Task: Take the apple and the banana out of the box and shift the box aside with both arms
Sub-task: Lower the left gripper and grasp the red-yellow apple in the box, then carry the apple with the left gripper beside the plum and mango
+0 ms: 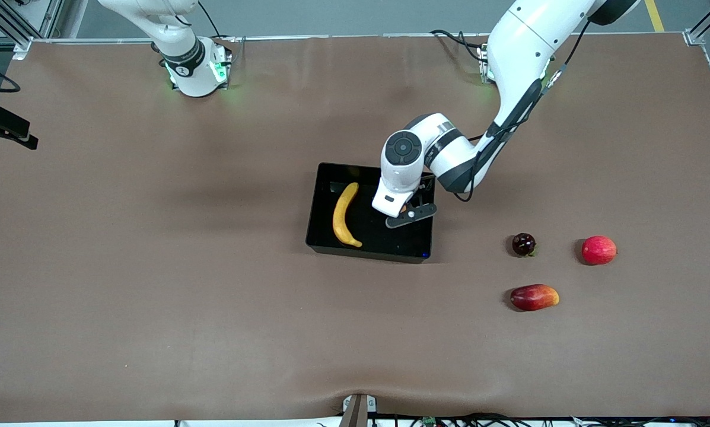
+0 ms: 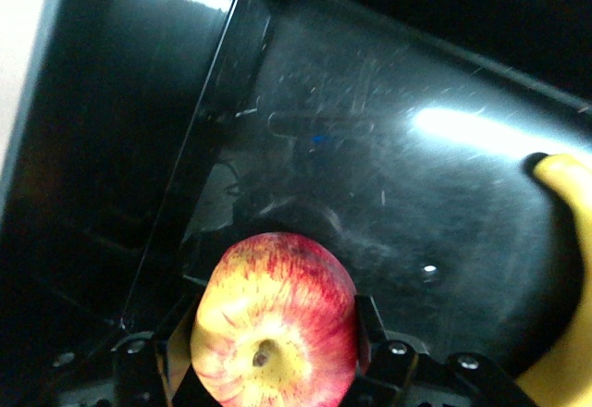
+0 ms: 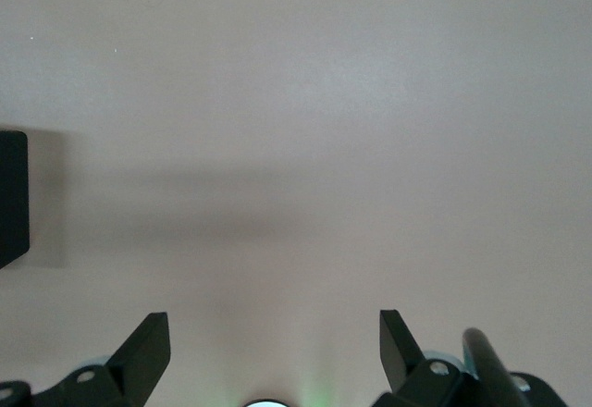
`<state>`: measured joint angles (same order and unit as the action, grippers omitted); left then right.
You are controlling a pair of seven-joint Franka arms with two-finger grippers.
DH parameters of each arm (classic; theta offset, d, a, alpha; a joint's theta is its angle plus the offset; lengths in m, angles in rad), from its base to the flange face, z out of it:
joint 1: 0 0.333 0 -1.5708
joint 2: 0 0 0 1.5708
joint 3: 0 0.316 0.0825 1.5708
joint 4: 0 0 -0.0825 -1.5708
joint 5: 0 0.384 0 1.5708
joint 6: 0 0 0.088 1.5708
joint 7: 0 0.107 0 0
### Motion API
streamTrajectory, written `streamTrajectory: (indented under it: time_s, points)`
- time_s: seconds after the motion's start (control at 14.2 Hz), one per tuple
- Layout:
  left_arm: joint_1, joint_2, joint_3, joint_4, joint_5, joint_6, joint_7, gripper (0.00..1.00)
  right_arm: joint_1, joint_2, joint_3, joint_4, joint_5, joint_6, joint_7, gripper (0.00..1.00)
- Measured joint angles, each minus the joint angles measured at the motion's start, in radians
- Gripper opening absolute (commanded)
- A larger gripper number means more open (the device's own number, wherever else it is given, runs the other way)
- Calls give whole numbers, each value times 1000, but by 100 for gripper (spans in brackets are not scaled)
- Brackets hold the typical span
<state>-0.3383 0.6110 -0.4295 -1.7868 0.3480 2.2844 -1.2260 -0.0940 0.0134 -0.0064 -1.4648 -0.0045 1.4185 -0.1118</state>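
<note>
The black box [image 1: 366, 254] sits mid-table. The yellow banana [image 1: 345, 214] lies inside it, toward the right arm's end. My left gripper [image 1: 403, 212] is lowered into the box beside the banana. In the left wrist view the left gripper [image 2: 273, 331] is shut on the red-and-yellow streaked apple [image 2: 275, 319] just above the box floor [image 2: 370, 148], with the banana [image 2: 566, 287] at the edge. My right gripper [image 3: 275, 347] is open and empty over bare table, with a corner of the box [image 3: 11, 194] in its view. It is at the edge of the front view; the right arm [image 1: 182, 53] waits.
Three other fruits lie toward the left arm's end of the table: a dark round one [image 1: 524, 244], a plain red round one [image 1: 599, 249], and an oblong red-yellow one [image 1: 534, 297] nearer the front camera. The black device [image 1: 5, 126] at the right arm's end is my right gripper.
</note>
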Motion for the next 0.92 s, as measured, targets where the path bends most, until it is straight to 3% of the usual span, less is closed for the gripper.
streamTrajectory:
  time_s: [0.49,0.92]
  points:
    - [32,-142,1,191,4,-267,93,0,0,0,0,0,0,0,0,100]
    - [234,-187,7,230,-34,-375,427,0,0,1,0,0,0,0,0,100]
